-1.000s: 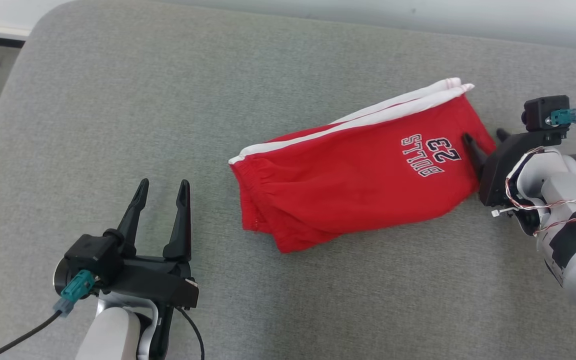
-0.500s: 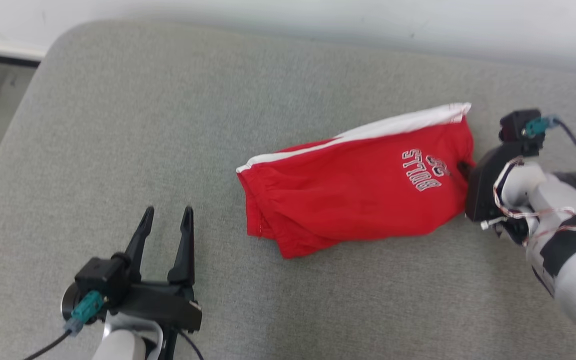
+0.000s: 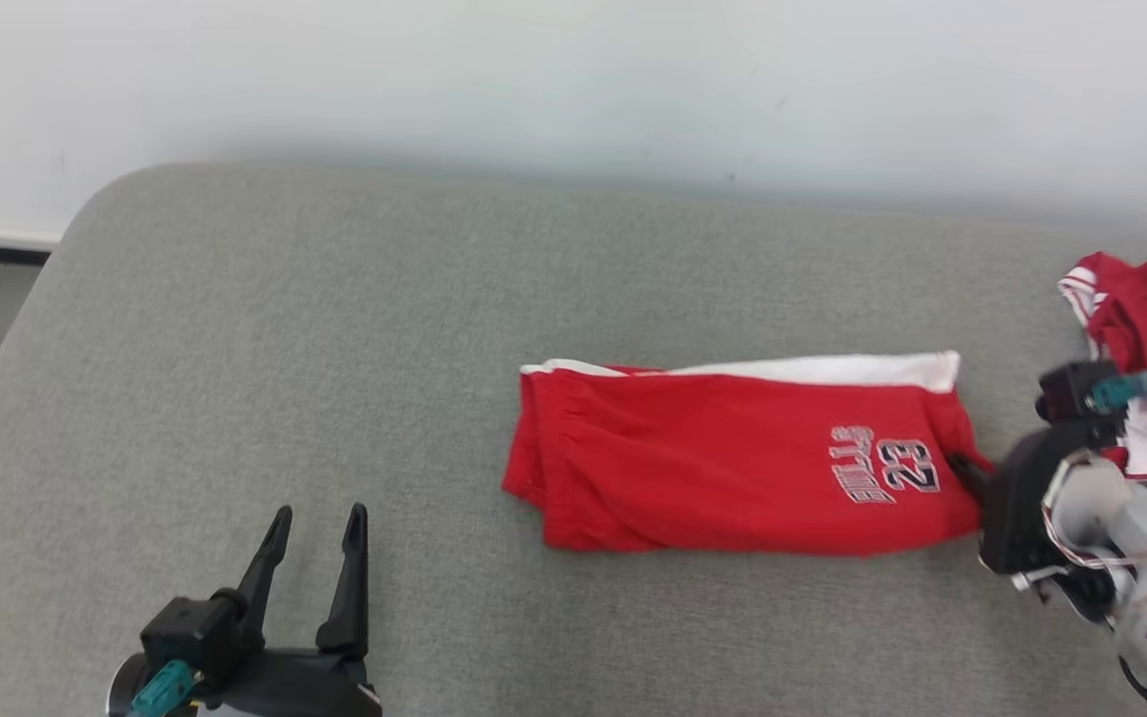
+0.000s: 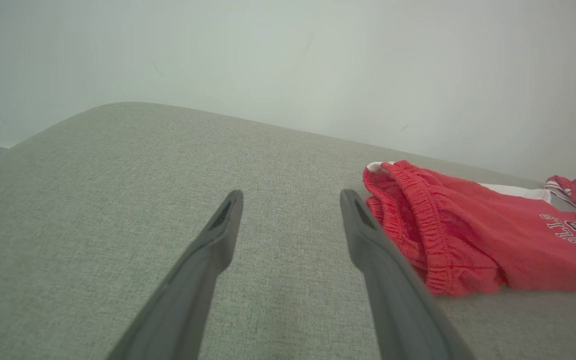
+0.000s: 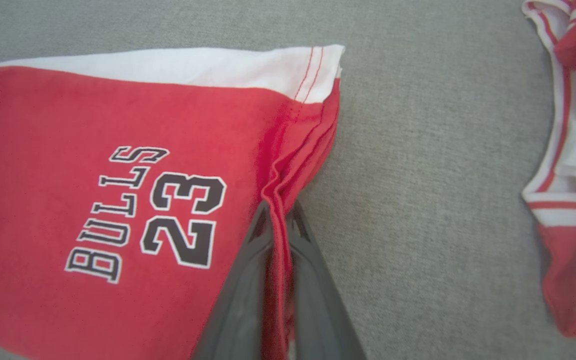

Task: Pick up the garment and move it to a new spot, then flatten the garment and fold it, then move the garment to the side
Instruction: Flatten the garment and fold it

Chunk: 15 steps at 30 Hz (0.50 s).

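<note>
Spanning the scene, the grey padded surface point(image 3: 265, 329) bears the folded red shorts point(image 3: 713, 468) right of centre. Another red-and-white garment point(image 3: 1146, 319) is cut off at far right. The right gripper point(image 5: 279, 207) has its jaws pinched on the shorts' right hem. The left gripper point(image 3: 320, 513), jaws apart and empty, is at near left with its base cropped.

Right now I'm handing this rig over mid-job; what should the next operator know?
Left gripper: open, empty, at the near left of the grey cushion, apart from the shorts.
Right gripper: shut on the leg-end edge of the shorts, beside the number print.
Shorts: lying flat mid-cushion, layers stacked, apparently folded. Another red and white garment lies further right, not touching them.
Done: flattening and folding, it seems.
Left: probably moving the shorts aside, then letting go.
</note>
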Available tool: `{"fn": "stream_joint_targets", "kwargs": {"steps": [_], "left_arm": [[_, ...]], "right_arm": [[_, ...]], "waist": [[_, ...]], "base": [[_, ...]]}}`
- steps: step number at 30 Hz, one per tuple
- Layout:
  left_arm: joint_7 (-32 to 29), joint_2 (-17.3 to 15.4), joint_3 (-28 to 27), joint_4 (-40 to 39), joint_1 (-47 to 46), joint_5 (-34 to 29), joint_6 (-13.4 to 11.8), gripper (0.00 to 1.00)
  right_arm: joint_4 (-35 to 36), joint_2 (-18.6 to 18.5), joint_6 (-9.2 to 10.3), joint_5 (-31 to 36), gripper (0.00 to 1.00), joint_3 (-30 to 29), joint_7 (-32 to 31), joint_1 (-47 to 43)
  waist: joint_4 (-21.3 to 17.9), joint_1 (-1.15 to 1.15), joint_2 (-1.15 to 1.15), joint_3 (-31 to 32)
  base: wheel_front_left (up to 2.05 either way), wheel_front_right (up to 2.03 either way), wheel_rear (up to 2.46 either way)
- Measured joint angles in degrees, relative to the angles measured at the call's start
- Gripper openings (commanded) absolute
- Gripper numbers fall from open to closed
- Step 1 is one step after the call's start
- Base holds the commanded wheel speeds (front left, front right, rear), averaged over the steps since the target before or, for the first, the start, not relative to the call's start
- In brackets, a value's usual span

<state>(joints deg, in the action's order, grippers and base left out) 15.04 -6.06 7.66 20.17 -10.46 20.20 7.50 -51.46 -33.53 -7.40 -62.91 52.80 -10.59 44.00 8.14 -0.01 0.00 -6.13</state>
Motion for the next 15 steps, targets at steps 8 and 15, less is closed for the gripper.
{"fn": "stream_joint_targets", "kwargs": {"steps": [8, 15], "left_arm": [[0.0, -0.6, -1.2, -1.1, 2.7, 0.2, 0.0, 1.00], [0.0, 0.0, -1.1, -1.3, 3.4, 0.3, 0.0, 1.00]], "right_arm": [[2.4, -3.0, 0.00, -1.9, 0.00, 0.4, 0.0, -4.1], [2.9, -2.4, 0.00, -1.4, 0.00, 0.4, 0.6, -2.6]], "waist": [[-3.3, 0.00, 0.00, 2.3], [-4.3, 0.00, 0.00, 3.3]], "base": [[0.00, 0.00, 0.00], [0.00, 0.00, 0.00]]}}
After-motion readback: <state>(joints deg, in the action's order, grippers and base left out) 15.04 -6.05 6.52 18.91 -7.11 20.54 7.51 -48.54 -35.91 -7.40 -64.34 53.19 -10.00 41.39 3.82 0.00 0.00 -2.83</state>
